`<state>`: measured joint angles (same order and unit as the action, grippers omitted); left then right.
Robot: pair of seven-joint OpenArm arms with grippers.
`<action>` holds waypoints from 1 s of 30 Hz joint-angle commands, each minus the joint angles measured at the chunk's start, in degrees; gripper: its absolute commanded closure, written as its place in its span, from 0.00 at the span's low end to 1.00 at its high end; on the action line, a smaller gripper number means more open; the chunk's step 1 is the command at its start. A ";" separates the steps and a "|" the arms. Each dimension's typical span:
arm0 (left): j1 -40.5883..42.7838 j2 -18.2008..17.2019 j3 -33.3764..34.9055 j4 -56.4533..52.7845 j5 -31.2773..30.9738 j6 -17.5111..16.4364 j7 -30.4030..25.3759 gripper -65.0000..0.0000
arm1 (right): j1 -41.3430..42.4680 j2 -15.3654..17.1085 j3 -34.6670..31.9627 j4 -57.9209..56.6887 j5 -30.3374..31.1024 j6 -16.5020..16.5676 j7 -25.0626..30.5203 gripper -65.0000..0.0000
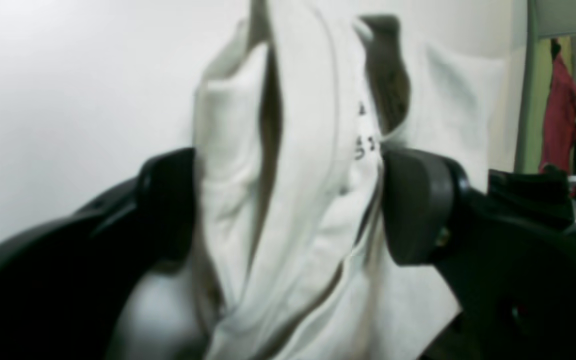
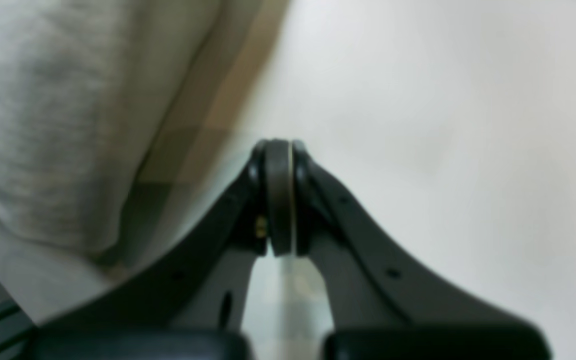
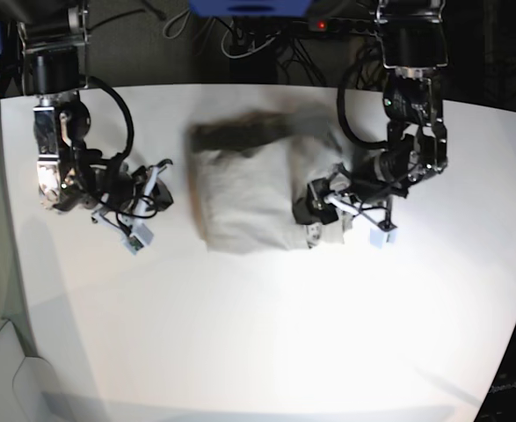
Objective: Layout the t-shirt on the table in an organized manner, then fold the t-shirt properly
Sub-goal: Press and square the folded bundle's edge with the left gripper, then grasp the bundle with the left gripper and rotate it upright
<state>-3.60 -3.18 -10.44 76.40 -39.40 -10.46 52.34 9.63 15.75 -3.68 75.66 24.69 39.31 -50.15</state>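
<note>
The light grey-beige t-shirt [image 3: 249, 193] lies bunched in a rough rectangle at the middle of the white table [image 3: 266, 334]. My left gripper [image 3: 315, 211] is at the shirt's right edge. In the left wrist view its jaws stand wide, open [image 1: 288, 200], with loose upright folds of the t-shirt [image 1: 308, 175] between the fingers, the collar's dark label print among them. My right gripper [image 3: 156, 189] is held above the table left of the shirt, apart from it. Its fingers are shut [image 2: 279, 150] on nothing, and the t-shirt [image 2: 43, 125] shows at the upper left of the right wrist view.
Cables and a blue box [image 3: 249, 7] sit beyond the table's far edge. A red garment [image 1: 560, 110] hangs in the background of the left wrist view. Bare white tabletop stretches in front of the shirt.
</note>
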 commanded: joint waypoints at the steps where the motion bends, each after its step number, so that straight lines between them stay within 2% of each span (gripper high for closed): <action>1: -0.67 0.06 1.25 -0.58 1.73 0.48 0.89 0.18 | 1.14 0.74 0.30 1.05 0.94 0.69 1.05 1.00; 2: -1.02 0.06 2.13 -1.19 2.25 0.48 0.89 0.21 | 1.14 0.74 0.30 1.05 0.94 0.69 1.05 1.00; 4: -2.34 0.06 4.06 -2.60 3.49 0.48 0.10 0.34 | 1.14 0.74 0.30 1.05 0.94 0.69 1.05 1.00; 6: -3.31 0.06 5.38 -4.01 4.19 0.57 -0.25 0.52 | 1.23 1.18 0.30 1.05 0.94 0.69 1.05 1.00; 10: -5.42 -0.38 6.79 -7.35 4.54 0.57 0.02 0.96 | 2.20 2.05 0.39 1.05 0.94 0.69 1.05 1.00; 11: -5.94 -0.56 7.40 -8.14 4.54 0.66 -0.07 1.00 | 2.55 2.76 0.47 1.05 0.94 0.69 1.05 1.00; 15: -8.58 -2.58 11.45 -9.72 4.54 0.66 -0.07 1.00 | 3.87 3.99 0.56 1.05 0.94 0.69 1.05 1.00; 17: -10.51 -4.07 15.93 -9.72 4.72 0.66 -0.16 1.00 | 4.48 5.04 1.27 1.05 0.94 0.69 1.05 1.00; 20: -14.29 -4.95 24.02 -9.63 8.85 0.66 -0.16 1.00 | 4.75 5.31 5.22 1.05 0.94 0.69 1.05 1.00; 27: -21.77 -4.51 46.09 -9.63 29.68 0.04 -0.42 1.00 | 6.15 6.98 11.81 0.96 0.94 0.69 0.61 1.00; 30: -22.91 -3.11 52.41 -9.72 36.80 -0.05 -4.47 0.99 | 6.24 7.24 13.22 0.96 0.94 0.69 0.44 1.00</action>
<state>-25.98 -6.48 42.11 66.65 -1.58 -10.50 46.94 14.61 22.24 9.30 75.66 24.64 39.33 -50.81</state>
